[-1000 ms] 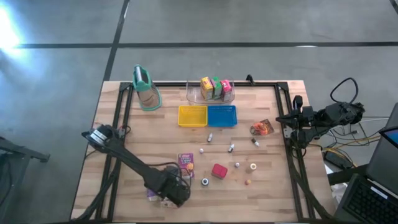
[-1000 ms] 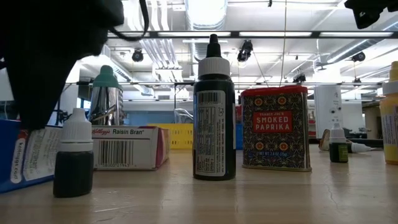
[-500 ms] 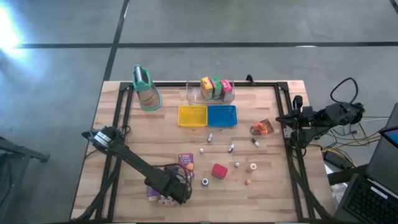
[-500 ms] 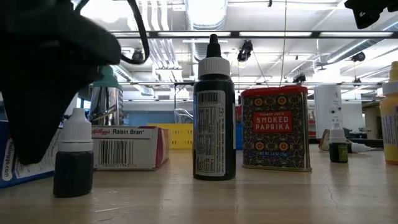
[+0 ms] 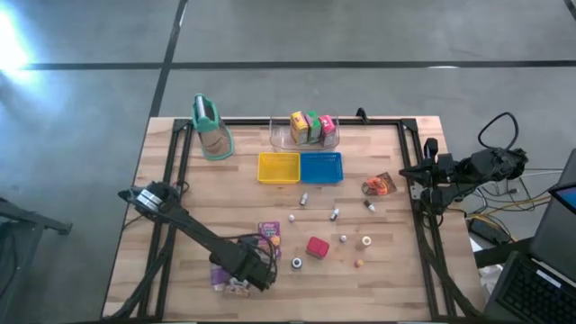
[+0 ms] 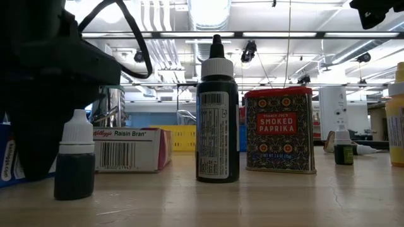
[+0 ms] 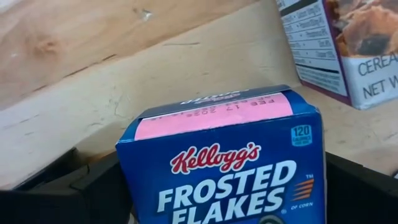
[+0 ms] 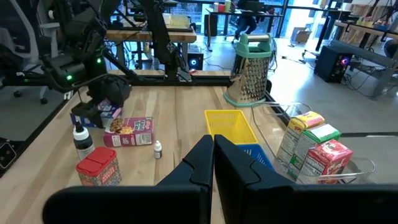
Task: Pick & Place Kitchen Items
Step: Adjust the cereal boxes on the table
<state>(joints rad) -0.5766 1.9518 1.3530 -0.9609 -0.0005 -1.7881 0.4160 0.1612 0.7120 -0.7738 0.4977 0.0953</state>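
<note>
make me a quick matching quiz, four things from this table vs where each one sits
Things:
1. Frosted Flakes box
2. paprika tin
3. cartons
4. orange pouch

Places:
A. in the clear bin at the far edge
B. between the open fingers of the left tool
C. near the table's right rail
D. standing near the front, right of the Raisin Bran box

Pairs: 1-B, 2-D, 3-A, 4-C
</note>
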